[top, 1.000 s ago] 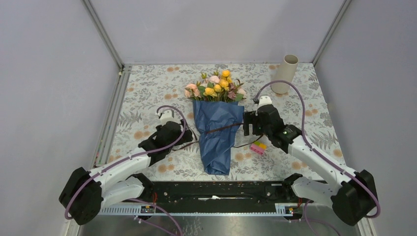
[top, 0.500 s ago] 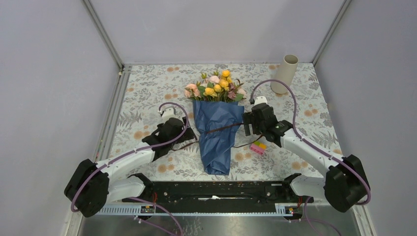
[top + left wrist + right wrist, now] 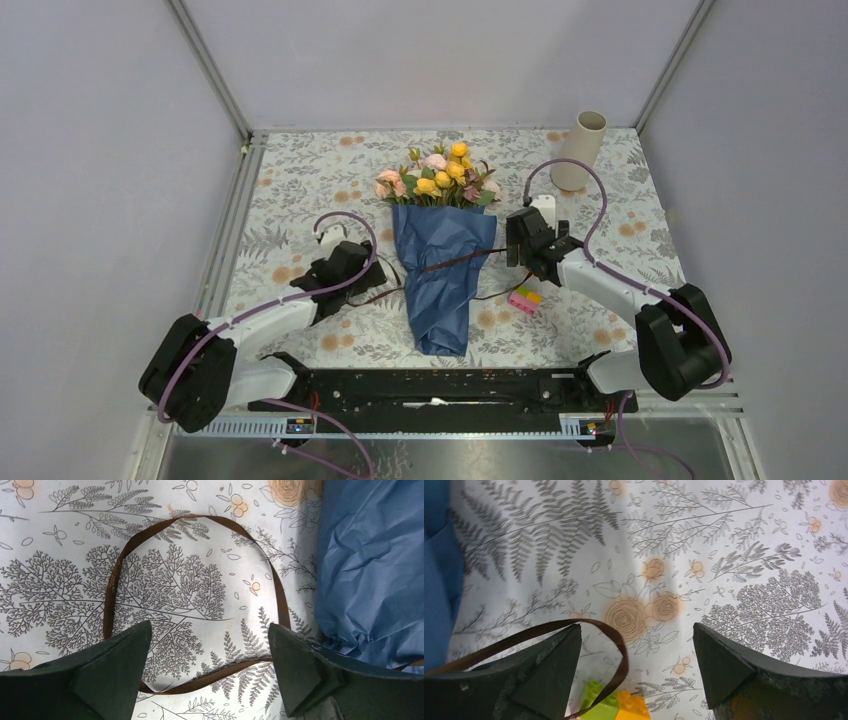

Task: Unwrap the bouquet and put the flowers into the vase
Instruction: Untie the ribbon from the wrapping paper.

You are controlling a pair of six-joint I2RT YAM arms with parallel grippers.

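The bouquet lies in the middle of the table, its blue paper crossed by a loose dark brown ribbon. The flowers, yellow, pink and cream, fan out at its far end. The beige vase stands at the back right corner. My left gripper is open just left of the paper, low over a loose loop of ribbon on the cloth, holding nothing. My right gripper is open at the paper's right edge, and a ribbon tail curls past its left finger, ungripped.
A small stack of pink, green and orange toy blocks sits on the floral tablecloth just right of the bouquet, under the ribbon tail. Grey walls and a metal frame close in the table on three sides.
The right wrist has come down a little, its elbow folding inward. The left arm has pulled slightly back, its jaws a touch wider. The bouquet has not moved.
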